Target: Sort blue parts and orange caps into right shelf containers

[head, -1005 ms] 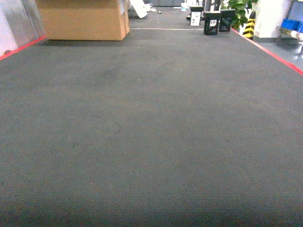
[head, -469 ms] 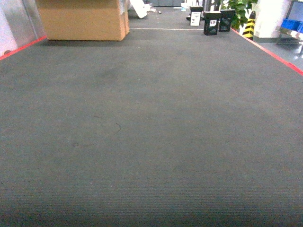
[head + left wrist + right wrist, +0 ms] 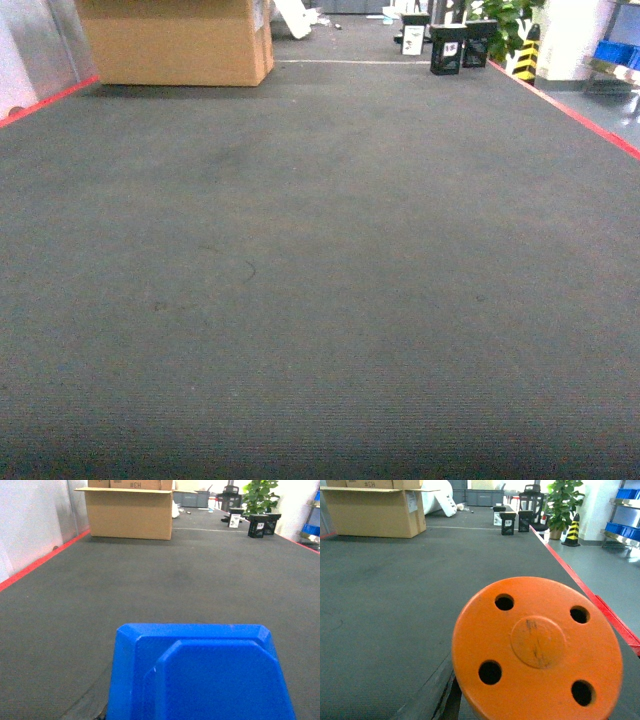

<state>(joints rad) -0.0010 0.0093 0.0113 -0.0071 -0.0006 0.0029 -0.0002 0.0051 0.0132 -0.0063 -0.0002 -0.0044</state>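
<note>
The grey carpeted floor point(image 3: 320, 260) filled the head view as it had a second earlier, essentially unchanged: the cardboard box point(image 3: 175, 40) and the black stands point(image 3: 447, 48) at the far end sat in the same place in frame, with no sign that the base had moved. Neither arm showed there. In the left wrist view a blue part point(image 3: 200, 675) with bevelled corners sat right in front of the camera, blocking the left hand, so whether its fingers were clamped on it could not be told. In the right wrist view an orange cap point(image 3: 537, 647) with four holes likewise hid the right hand; its grip could not be told either. Blue crates point(image 3: 625, 530) stood on a shelf far off to the right.
</note>
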